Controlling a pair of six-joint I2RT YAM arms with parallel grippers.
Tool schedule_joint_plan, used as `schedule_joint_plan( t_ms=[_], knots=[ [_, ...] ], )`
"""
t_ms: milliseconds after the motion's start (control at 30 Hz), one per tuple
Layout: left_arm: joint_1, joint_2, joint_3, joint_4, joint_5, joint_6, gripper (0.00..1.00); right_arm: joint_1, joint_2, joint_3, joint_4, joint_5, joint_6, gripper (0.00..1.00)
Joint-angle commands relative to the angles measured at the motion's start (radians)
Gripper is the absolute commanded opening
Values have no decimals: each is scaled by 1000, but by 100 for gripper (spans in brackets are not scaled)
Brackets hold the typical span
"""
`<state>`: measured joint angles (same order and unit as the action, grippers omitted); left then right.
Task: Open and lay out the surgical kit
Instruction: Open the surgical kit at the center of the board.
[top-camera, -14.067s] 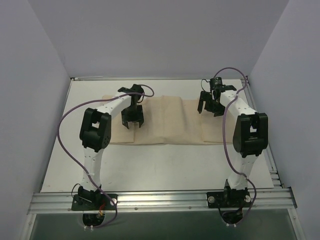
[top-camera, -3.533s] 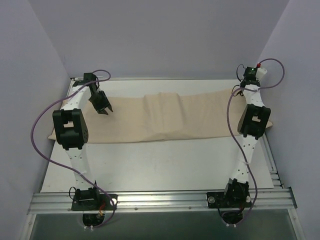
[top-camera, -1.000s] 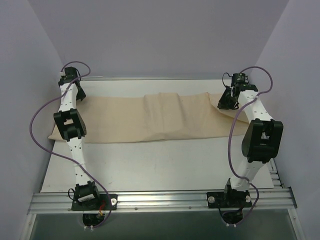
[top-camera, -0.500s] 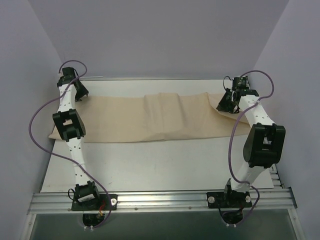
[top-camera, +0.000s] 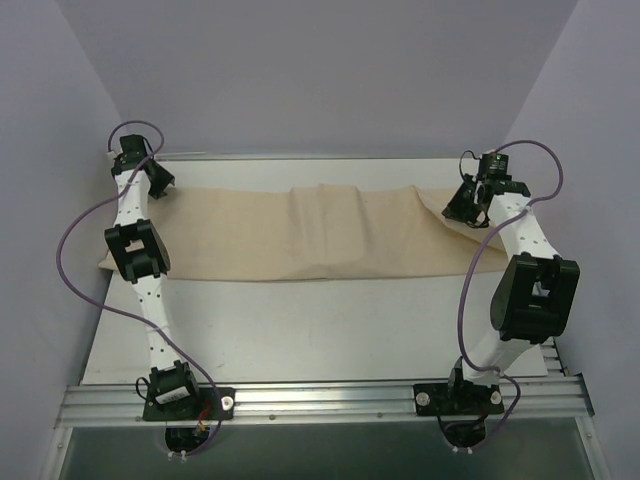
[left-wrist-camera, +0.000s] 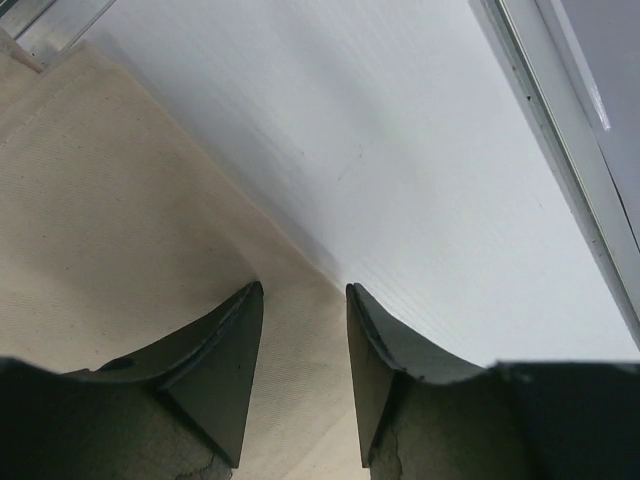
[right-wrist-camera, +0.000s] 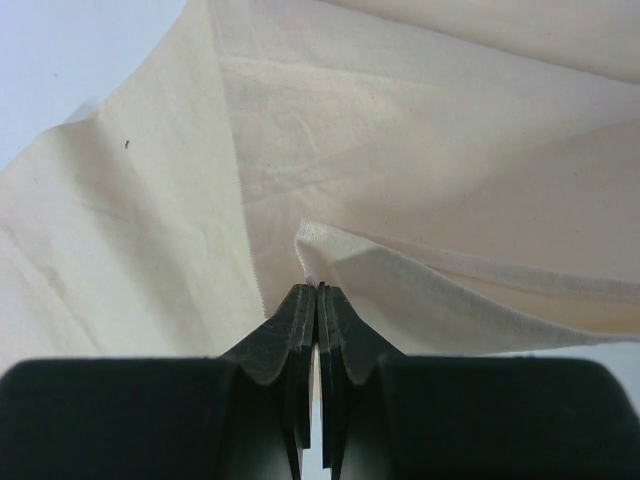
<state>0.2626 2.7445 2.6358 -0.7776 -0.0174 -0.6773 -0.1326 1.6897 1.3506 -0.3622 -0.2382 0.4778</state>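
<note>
Right fingers (right-wrist-camera: 300, 325) are squeezed together on a thin fold at the right end of the cloth wrap (top-camera: 250, 235), so the right gripper (right-wrist-camera: 318, 290) has that flap lifted, I'd guess to peel it open. Left fingers (left-wrist-camera: 225, 350) are apart with nothing between them, left gripper (left-wrist-camera: 300, 300) hovering over the wrap's far left edge, probably lining up a pinch there. Wrap lies stretched across the table (top-camera: 320, 330), bunched up in its middle; whatever's inside isn't showing
</note>
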Motion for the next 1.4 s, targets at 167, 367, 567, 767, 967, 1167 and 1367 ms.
schedule_joint_plan(
  t_ms=[167, 367, 567, 767, 967, 1167, 1367],
  knots=[
    [-6, 67, 52, -123, -46, 22, 45, -19, -21, 51, -7, -35, -4, 0],
    [-11, 60, 38, -161, -58, 64, 34, -22, -15, 51, -6, -39, -5, 0],
    [-23, 44, 10, -175, -95, 123, 24, -36, -15, 44, -6, -52, -11, 0],
    [-42, 30, 10, -163, -105, 162, 13, -36, -16, 22, 17, -82, 4, 0],
    [-72, -48, -19, -117, -128, 196, 2, -24, -5, 42, 9, -84, -5, 0],
    [-140, -218, -149, 3, -233, 261, 10, -6, 13, 67, 16, -92, 15, 0],
    [-215, -224, -128, 31, -271, 370, 38, 4, 18, 65, 26, -99, 25, 0]
  ],
)
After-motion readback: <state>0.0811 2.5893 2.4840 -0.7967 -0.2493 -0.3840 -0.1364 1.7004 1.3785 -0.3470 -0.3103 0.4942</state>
